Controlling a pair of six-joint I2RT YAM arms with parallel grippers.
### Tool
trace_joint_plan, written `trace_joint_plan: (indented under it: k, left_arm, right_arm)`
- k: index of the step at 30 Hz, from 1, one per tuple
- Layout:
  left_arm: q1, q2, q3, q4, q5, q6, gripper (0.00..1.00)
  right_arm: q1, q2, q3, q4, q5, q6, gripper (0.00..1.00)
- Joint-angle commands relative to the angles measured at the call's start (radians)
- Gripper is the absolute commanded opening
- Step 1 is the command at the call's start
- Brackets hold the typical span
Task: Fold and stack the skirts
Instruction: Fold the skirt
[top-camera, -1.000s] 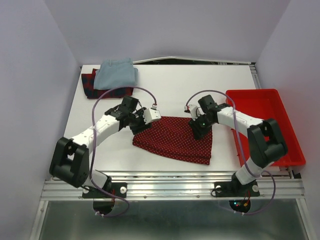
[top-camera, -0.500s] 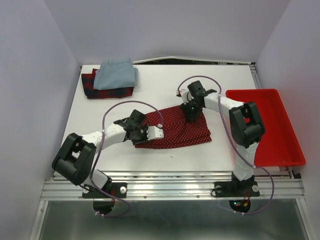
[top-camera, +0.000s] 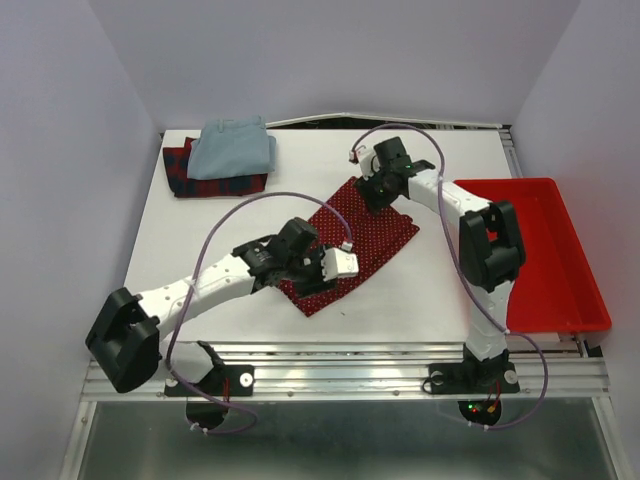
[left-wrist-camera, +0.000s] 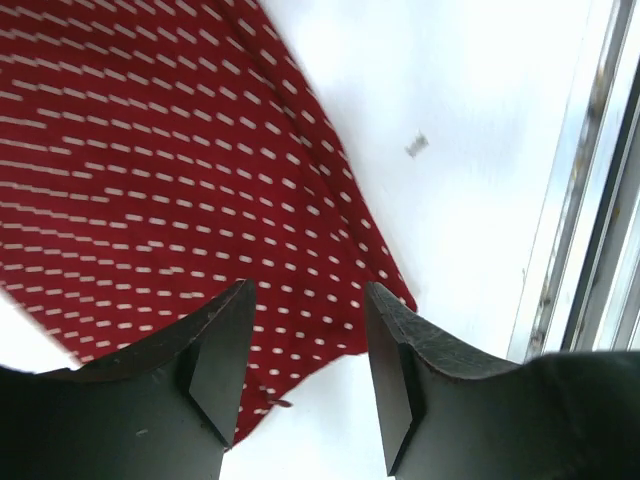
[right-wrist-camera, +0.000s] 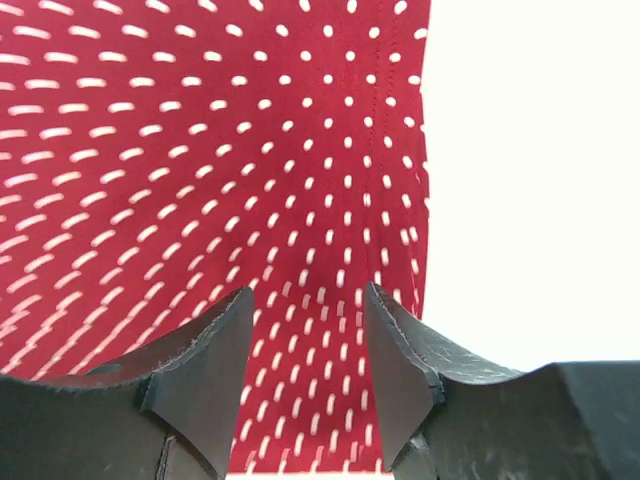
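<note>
**Folding step: the dotted skirt at mid-bench, both grippers unloaded.**
The dark red dotted skirt (top-camera: 372, 232) is laid slantwise on the bench (top-camera: 300, 185). The left gripper (left-wrist-camera: 308, 290) is held over its near corner and the right gripper (right-wrist-camera: 308, 292) over its far corner. Both pairs of jaws are parted, cloth is seen through each gap, and nothing is pinched. The pale blue skirt (top-camera: 232, 148) is laid on the plaid skirt (top-camera: 188, 178) (far left corner). A fresh pinch on an edge is judged to be needed next, so that the cloth can be doubled over.
</note>
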Motion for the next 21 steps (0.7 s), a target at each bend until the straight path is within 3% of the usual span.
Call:
trace_joint_plan:
  k: [1, 7, 10, 21]
  left_arm:
    - [0.028, -0.074, 0.088, 0.073, -0.027, -0.163, 0.59]
    - [0.178, 0.072, 0.125, 0.13, -0.114, -0.215, 0.57]
    - [0.252, 0.149, 0.149, 0.11, -0.116, -0.212, 0.54]
    - [0.275, 0.222, -0.004, 0.121, -0.168, -0.121, 0.48]
  right_arm:
    - [-0.006, -0.178, -0.035, 0.004, -0.061, 0.078, 0.54]
    - [-0.006, -0.175, -0.172, -0.028, -0.134, 0.203, 0.5]
    - [-0.006, -0.148, -0.218, -0.053, -0.085, 0.207, 0.48]
    - [-0.057, -0.062, -0.377, -0.01, 0.175, 0.088, 0.44]
